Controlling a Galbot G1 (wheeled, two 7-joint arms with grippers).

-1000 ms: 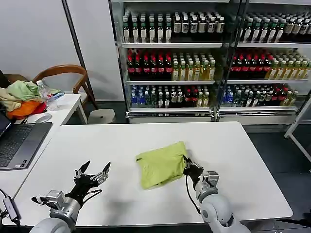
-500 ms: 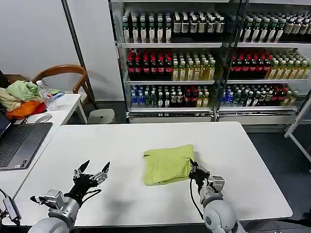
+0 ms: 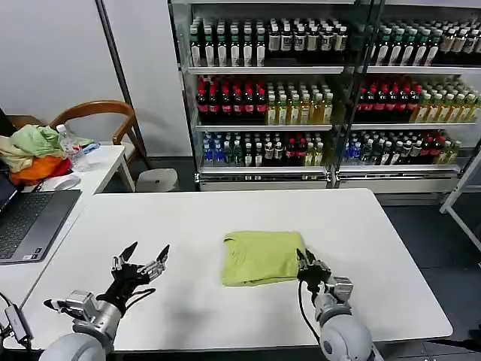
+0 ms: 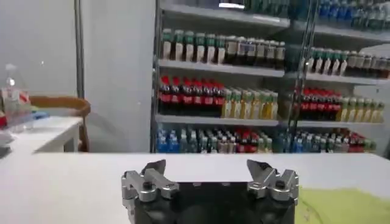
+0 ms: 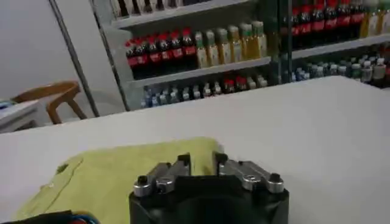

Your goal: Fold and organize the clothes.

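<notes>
A lime yellow-green T-shirt lies folded into a compact rectangle near the middle of the white table, its collar toward the robot's left. The right gripper sits low at the shirt's right edge, just beside the cloth; in the right wrist view its fingers stand slightly apart with nothing visibly pinched between them, the shirt spread flat beyond. The left gripper hovers over bare tabletop well apart from the garment, its fingers spread wide and empty. Folding looks close to finished: the step in hand appears to be letting go of the last fold. What remains is likely tidying, which calls for lifting the right gripper clear without dragging the edge, then squaring or shifting the bundle. A laptop rests on a side table to the robot's left
</notes>
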